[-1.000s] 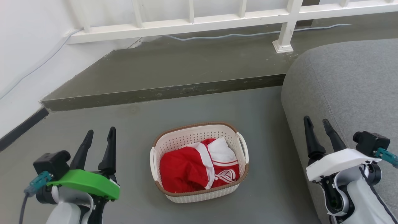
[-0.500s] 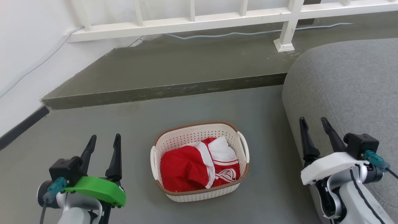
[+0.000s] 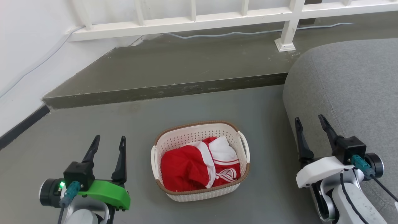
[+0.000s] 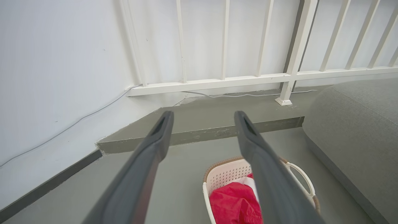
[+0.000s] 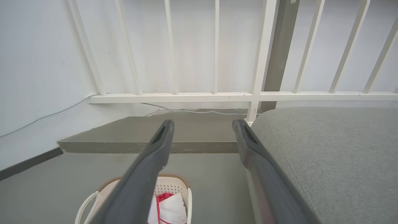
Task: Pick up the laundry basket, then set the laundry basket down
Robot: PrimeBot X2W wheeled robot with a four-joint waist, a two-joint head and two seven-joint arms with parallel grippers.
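Green-shelled left pincer [image 3: 110, 137], white-shelled right pincer [image 3: 308, 117]

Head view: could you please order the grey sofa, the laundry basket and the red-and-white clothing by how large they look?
Largest to smallest:
1. the grey sofa, largest even though the picture's edge cuts it off
2. the laundry basket
3. the red-and-white clothing, which lies inside the basket

Home interior (grey sofa [image 3: 342, 87], white railing [image 3: 217, 19])
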